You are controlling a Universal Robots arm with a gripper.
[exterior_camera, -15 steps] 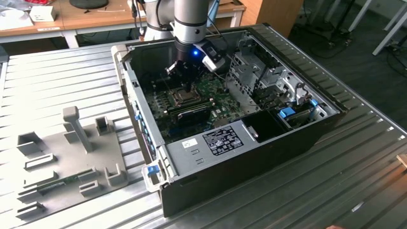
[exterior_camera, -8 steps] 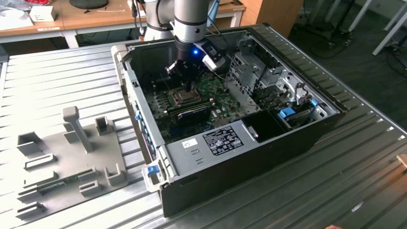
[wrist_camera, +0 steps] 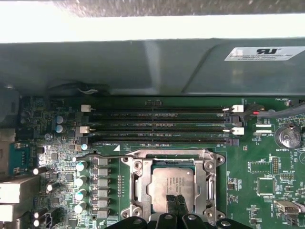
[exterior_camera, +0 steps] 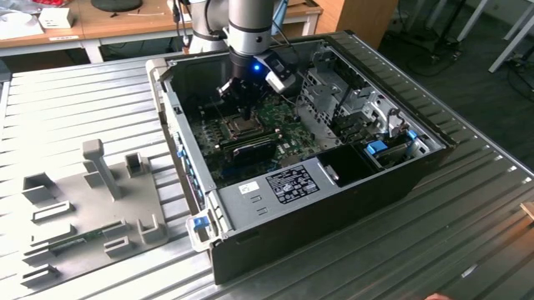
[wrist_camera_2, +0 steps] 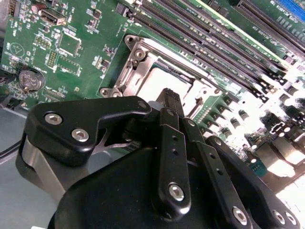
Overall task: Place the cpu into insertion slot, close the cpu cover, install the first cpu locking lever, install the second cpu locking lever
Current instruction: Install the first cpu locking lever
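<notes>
Hanging over the cpu [wrist_camera: 164, 183] seated in the insertion slot [wrist_camera: 137, 191], the jaws are closed on nothing.

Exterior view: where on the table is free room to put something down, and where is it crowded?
Bare table lies at the exterior view's right of the computer case, and between the grey fixture plate and the wooden desk. Inside the case, around the gripper, it is crowded.
</notes>
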